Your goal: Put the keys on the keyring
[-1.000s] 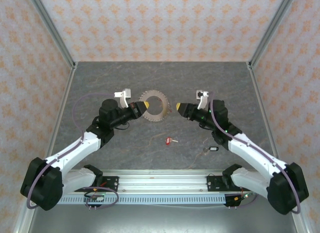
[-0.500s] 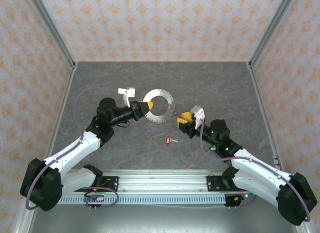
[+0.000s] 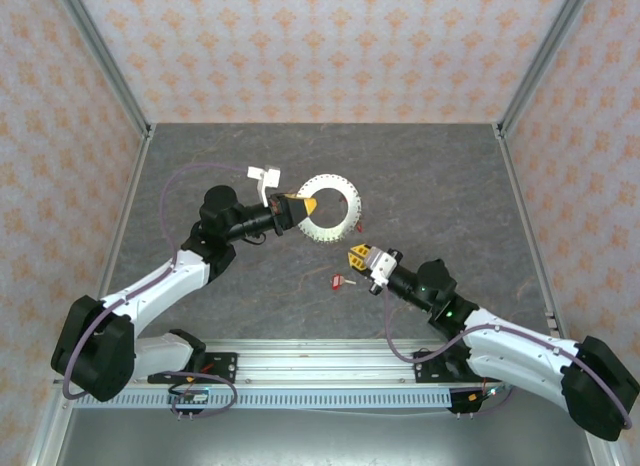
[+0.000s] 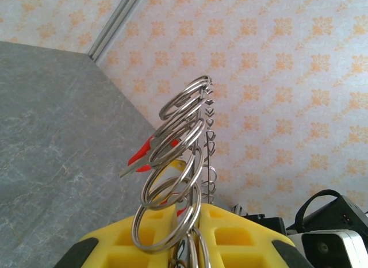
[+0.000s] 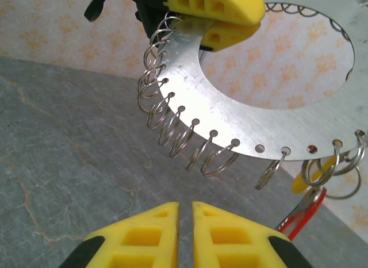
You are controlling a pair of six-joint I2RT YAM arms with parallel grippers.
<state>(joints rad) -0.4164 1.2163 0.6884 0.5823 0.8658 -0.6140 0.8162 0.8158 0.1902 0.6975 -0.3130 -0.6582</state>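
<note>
**Papered cell, mid-task: a move to the keyring looks due**

Orange-patterned wallpaper closes in the grey marbled worktop [image 3: 200,156] on three sides. Above its middle, the left gripper [image 3: 303,206] is clamped on the inner edge of the keyring [image 3: 335,231] and holds it clear of the surface. The keyring is a flat metal ring plate with holes round the rim, and small split rings [image 5: 172,136] hang through many of them. On one stretch of the rim hang a red-tagged key [image 5: 300,213] and a pale yellow tag [image 5: 303,179].

One more red key [image 3: 340,281] lies loose on the worktop, just beside the right gripper [image 3: 357,256]. The right wrist view shows that gripper's yellow pads drawn almost together, a thin slit between them and nothing in it.

By my reading this is the gap between keys: some are hung and the next waits to be picked up. The next move would call for the right gripper to move up to the keyring's rim with its pads nearly shut, leaving the loose key where it lies.

The left arm reaches in from its base with the elbow bent and the forearm pointing towards the centre. The right arm lies low and stretched, pointing up and left at the keyring but apart from it.
</note>
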